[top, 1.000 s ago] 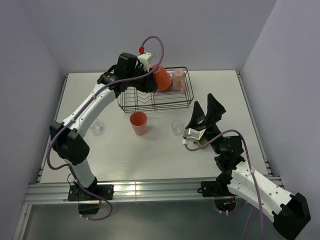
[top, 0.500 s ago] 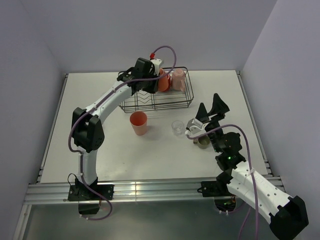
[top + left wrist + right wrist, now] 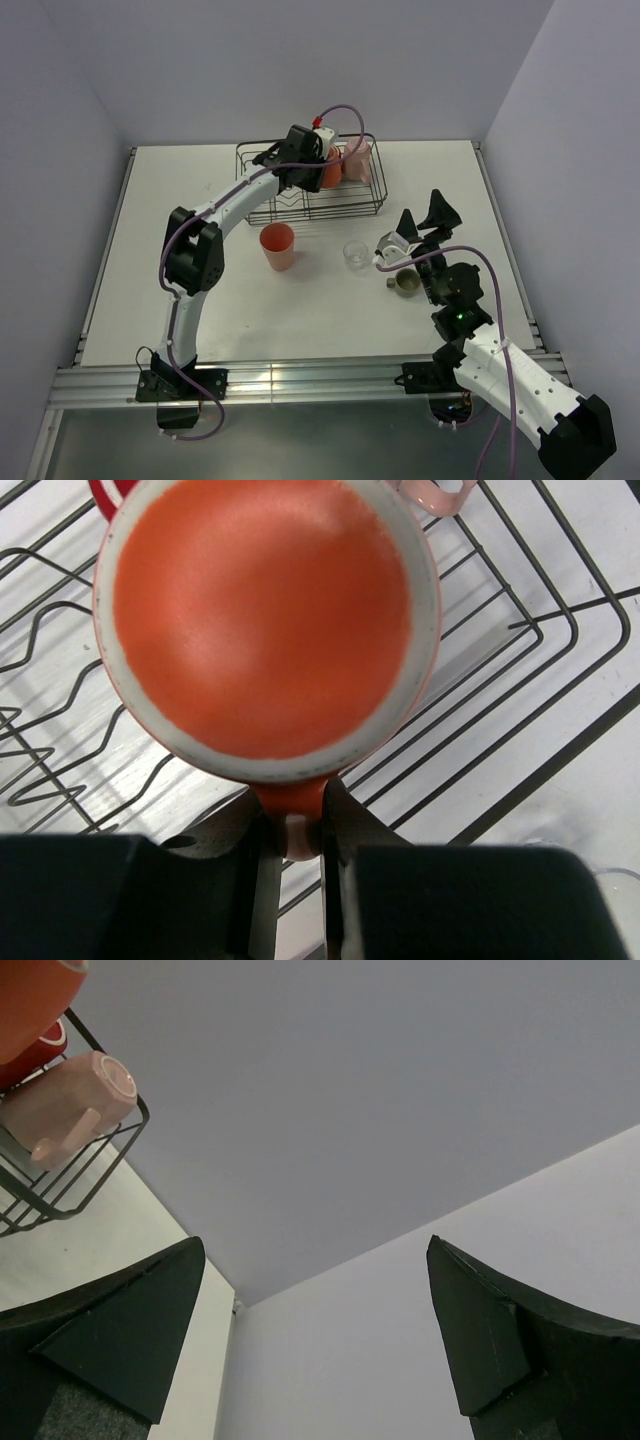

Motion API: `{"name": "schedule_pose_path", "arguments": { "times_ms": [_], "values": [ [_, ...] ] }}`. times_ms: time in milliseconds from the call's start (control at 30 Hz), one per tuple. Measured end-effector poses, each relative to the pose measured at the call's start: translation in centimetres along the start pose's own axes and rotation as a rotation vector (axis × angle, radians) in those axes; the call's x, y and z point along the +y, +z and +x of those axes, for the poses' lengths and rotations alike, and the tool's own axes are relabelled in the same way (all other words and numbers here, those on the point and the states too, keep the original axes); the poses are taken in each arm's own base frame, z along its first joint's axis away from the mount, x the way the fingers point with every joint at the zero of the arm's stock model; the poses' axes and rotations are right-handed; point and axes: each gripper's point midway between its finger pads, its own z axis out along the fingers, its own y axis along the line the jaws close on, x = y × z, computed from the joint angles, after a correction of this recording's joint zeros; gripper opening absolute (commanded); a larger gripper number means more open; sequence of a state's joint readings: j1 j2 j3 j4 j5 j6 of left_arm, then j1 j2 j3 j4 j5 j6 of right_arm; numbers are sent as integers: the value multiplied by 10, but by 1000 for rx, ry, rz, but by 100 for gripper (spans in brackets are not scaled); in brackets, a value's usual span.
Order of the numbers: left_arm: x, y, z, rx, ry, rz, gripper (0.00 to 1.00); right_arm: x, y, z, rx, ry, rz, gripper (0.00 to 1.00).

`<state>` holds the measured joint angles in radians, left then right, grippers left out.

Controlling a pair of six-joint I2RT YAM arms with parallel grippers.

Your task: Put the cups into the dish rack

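Observation:
My left gripper (image 3: 315,160) is over the right end of the black dish rack (image 3: 262,216). It is shut on the handle of the orange mug (image 3: 331,170). In the left wrist view the mug (image 3: 265,620) shows a round orange face ringed in cream just above the rack wires (image 3: 560,630), its handle pinched in the gripper (image 3: 292,825). The pale pink mug (image 3: 357,160) lies in the rack beside it, and a red mug (image 3: 40,1048) shows under the orange one. My right gripper (image 3: 426,214) is open, empty and pointing roughly level.
On the table in front of the rack stand a salmon tumbler (image 3: 278,246), a clear glass (image 3: 355,254) and a grey-olive mug (image 3: 405,285) just below my right gripper. My left arm's elbow (image 3: 190,260) covers the table's left part. Walls enclose three sides.
My left gripper has carried the orange mug right and down into the rack's right end. My right arm has shifted a little right, uncovering the grey-olive mug.

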<state>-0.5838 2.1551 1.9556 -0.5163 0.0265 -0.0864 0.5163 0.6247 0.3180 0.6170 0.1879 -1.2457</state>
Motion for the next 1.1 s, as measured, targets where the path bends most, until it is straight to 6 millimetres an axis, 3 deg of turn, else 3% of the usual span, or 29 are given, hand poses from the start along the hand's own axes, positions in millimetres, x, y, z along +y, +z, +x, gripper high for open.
{"name": "schedule_pose_path", "arguments": {
  "times_ms": [567,867,1100],
  "values": [
    [-10,21,10,5,36,14,0,1,-1,7,26,7,-4,100],
    [-6,31,41,60,65,12,0,5,-1,9,32,7,-21,100],
    [-5,32,40,54,90,12,0,6,-1,9,33,6,-23,100]
  ]
}}
